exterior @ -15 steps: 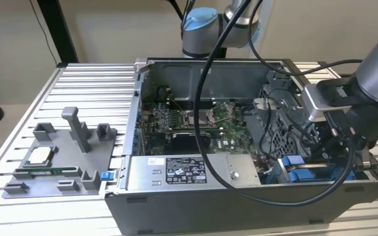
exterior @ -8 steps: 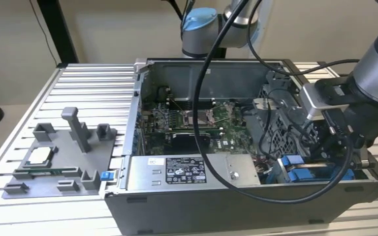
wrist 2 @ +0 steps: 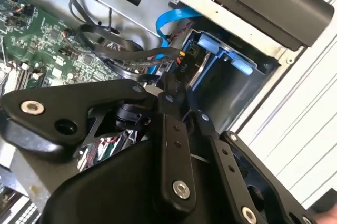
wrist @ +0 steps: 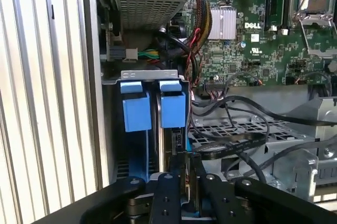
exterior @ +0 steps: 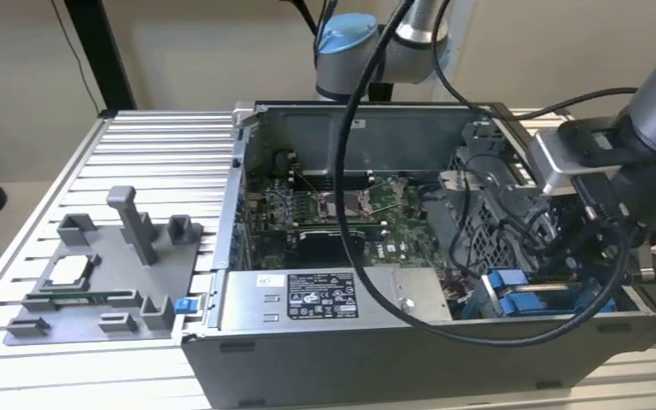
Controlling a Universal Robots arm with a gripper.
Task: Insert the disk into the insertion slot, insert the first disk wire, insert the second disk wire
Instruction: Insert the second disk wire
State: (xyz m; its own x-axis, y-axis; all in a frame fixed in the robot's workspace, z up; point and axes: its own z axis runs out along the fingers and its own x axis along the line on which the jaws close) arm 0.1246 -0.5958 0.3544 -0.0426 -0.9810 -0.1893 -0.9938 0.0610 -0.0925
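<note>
The disk [wrist: 172, 129] stands on edge in the insertion slot [wrist: 147, 74], a grey metal bay, with its blue carrier tabs [wrist: 172, 107] showing at the bay's mouth. In the exterior view the slot [exterior: 512, 292] is at the front corner of the open case, on the exterior view's right. My gripper [wrist: 184, 170] reaches down at the disk's connector end, its fingers close together on the end of a black disk wire [wrist: 226, 147]. In the second wrist view the gripper [wrist 2: 169, 86] meets the black wire [wrist 2: 124, 55] beside the blue rails [wrist 2: 224, 50].
A blue flat cable [wrist 2: 171, 21] and loose black cables [exterior: 499, 222] crowd the bay. The motherboard [exterior: 340, 213] and a grey box with a sticker [exterior: 317, 295] fill the case. A grey fixture [exterior: 100, 273] sits on the slatted table [exterior: 157, 137].
</note>
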